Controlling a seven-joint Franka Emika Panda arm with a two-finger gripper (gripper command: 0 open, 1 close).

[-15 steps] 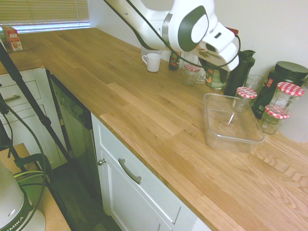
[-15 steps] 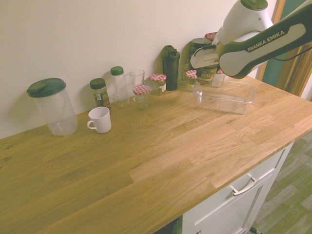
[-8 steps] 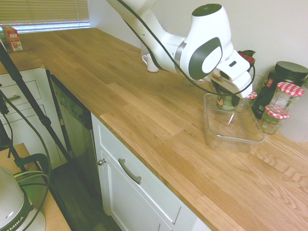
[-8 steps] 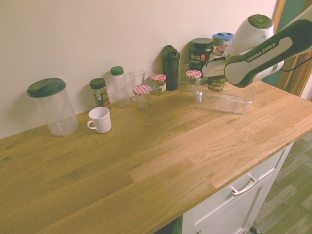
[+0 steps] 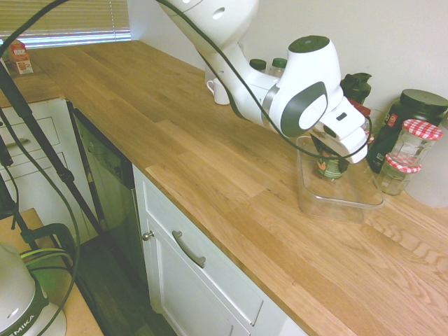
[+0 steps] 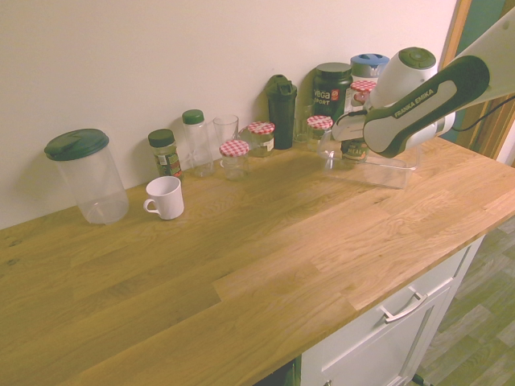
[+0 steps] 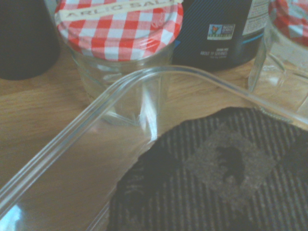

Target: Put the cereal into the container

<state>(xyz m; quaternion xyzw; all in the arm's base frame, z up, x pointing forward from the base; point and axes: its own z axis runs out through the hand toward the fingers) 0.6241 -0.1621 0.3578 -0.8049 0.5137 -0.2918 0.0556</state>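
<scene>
The cereal [image 5: 329, 166] is a small squat jar with a dark label, and my gripper [image 5: 327, 154] is shut on it from above. It hangs upright within the walls of the container [image 5: 338, 208], a large clear rectangular dish at the back right of the wooden counter. I cannot tell whether the jar touches the dish floor. From the other side the cereal [image 6: 352, 149] shows at the left end of the container [image 6: 396, 174], under the gripper [image 6: 351, 138]. The wrist view shows the jar's dark ribbed lid [image 7: 216, 183] and the container rim [image 7: 96, 115].
Behind the dish stand jars with red-checked lids [image 5: 418, 140], a dark tub [image 5: 414, 105] and a black shaker bottle [image 5: 357, 87]. Along the wall to the left are a glass [image 6: 226, 129], green-lidded jars [image 6: 165, 151], a white mug [image 6: 165, 197] and a big clear canister [image 6: 87, 177].
The arm has swung from the row of jars to the dish and come down, carrying the jar. The jar now sits lower, inside the dish walls.
</scene>
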